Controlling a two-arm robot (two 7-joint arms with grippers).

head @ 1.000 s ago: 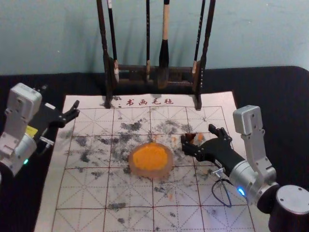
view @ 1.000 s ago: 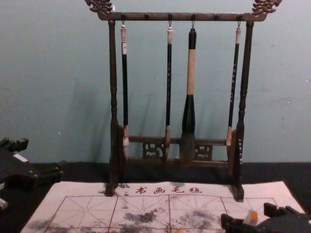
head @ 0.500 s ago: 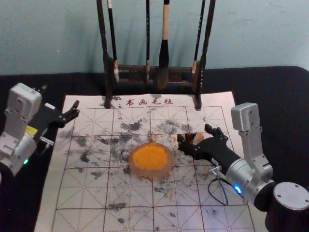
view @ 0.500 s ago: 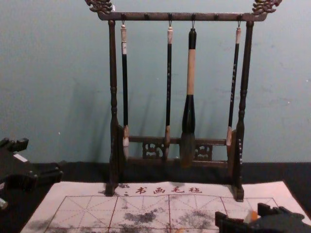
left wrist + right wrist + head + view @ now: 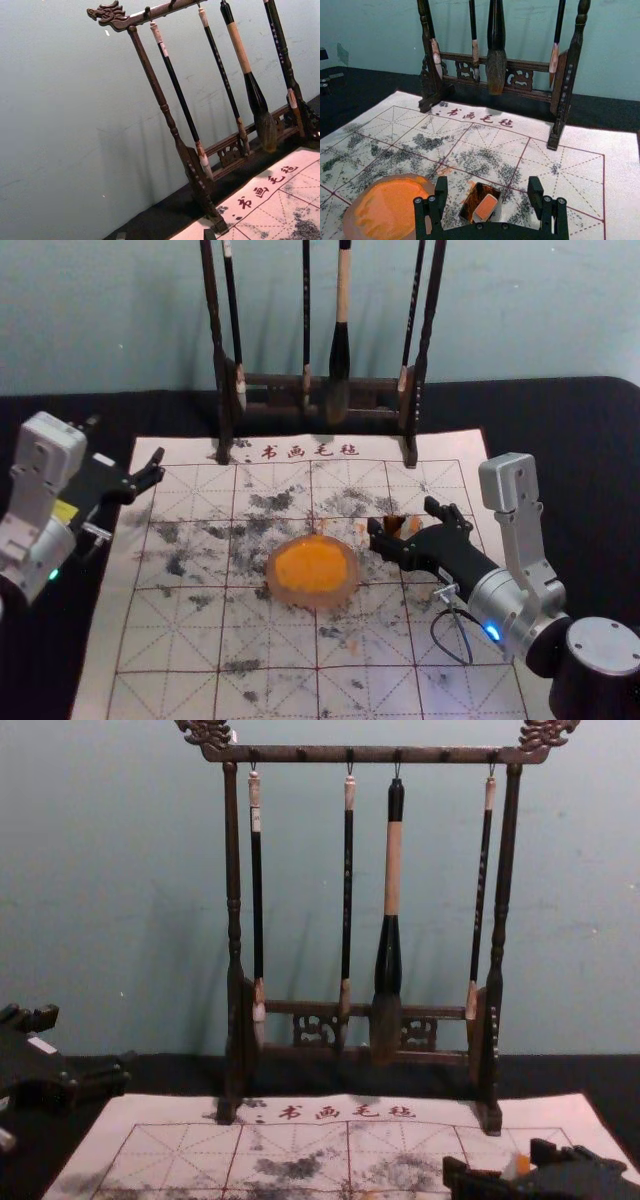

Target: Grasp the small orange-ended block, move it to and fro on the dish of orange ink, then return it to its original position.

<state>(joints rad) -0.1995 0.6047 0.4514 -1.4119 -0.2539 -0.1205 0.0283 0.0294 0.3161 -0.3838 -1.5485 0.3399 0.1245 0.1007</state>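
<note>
Okay, so the right gripper [image 5: 488, 185] is wide open with nothing in its grasp, one finger out to each side of the block [image 5: 485, 208]. That block leans in a little open-topped box [image 5: 478, 192] on the mat [image 5: 170, 640], orange end up, to the right of the dish [image 5: 312, 599]. Left gripper [image 5: 88, 1042] is just parked off the mat's left side, open and empty.

For the grab, I'd centre on the block rather than the box — close on both and you'd drag the box along. Go in level, squeeze slowly so the tilt doesn't twist it, then lift straight up until it clears the walls. Remember that lean for putting it back, too.

Writing-wise, the mat's red heading [image 5: 310, 451] reads 书画毛毡, basically "calligraphy and painting felt". One brush [image 5: 256, 900] has a white label — can't make it out. No brand I can read.
</note>
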